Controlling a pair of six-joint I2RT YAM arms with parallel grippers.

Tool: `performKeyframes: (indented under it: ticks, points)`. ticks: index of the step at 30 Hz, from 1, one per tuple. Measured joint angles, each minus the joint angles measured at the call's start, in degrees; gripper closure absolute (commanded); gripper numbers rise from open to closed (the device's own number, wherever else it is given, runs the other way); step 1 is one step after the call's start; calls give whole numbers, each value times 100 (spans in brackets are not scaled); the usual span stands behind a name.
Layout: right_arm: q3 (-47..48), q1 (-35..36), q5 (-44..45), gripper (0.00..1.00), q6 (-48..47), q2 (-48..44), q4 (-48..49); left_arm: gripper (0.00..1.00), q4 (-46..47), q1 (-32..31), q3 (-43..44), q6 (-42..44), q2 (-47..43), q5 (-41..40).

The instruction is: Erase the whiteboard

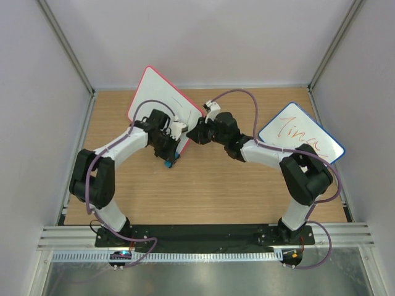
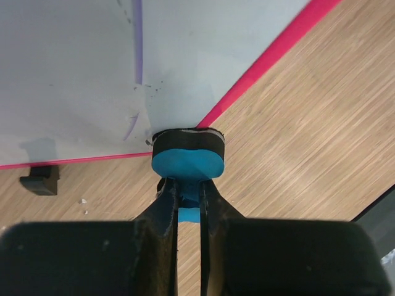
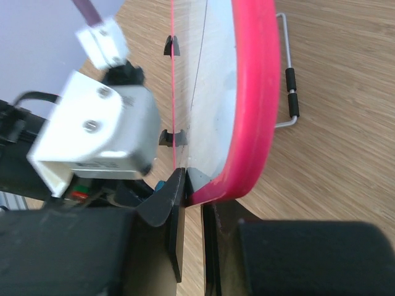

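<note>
Whiteboard (image 1: 162, 98) sat at the far left-centre of the table (image 1: 216, 191), tilted, with its wire stand (image 3: 287, 80) showing behind it; couldn't tell whether the stand carried any load. Right gripper (image 3: 192, 185) was clamped tight on the pink rim at a rounded corner on the board's right side. It was a thin bite, only frame between the jaws. Left gripper (image 2: 188, 197) was closed narrow on the eraser (image 2: 185, 157) by its blue tab, felt side against the board's near corner and looking partly off the edge. Risks as I judged them: 1) a purple stroke (image 2: 138, 43) ran further up the board than the pad, so a short pass near the corner would miss it and leave the job undone. 2) The pad was on the corner, so any sideways drift could drop it off the rim onto the wood, or catch the frame and twist the eraser in that narrow tab grip. 3) Wiping pressure would lever the board about a single rim pinch, and it could pivot or slip out. 4) The left wrist's camera housing (image 3: 92, 135) sat just beside the right fingers, so a stroke to the right could knock the arms together. 5) The blue-framed board (image 1: 300, 140) lay near the right arm's elbow, and a big reposition could shove it.
</note>
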Motion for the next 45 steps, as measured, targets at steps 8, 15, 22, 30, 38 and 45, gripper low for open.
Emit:
performKeyframes:
  ticks: [8,15,22,30,38,45]
  points:
    - [13,59,-26,99,28,0,68,100,256,184,494,35,-782,-2]
    - [17,74,-26,99,24,-20,35,100,699,522,1628,-297,-702,33]
    - [81,98,11,99,2,-22,-66,100,778,369,2553,-636,125,229]
    - [146,118,210,99,48,-22,-271,100,754,341,2863,-863,551,136]
    - [179,122,273,99,85,-22,-374,100,756,627,3381,-859,997,-433]
    - [190,127,308,99,175,-22,-437,100,774,925,3858,-833,1530,-1051]
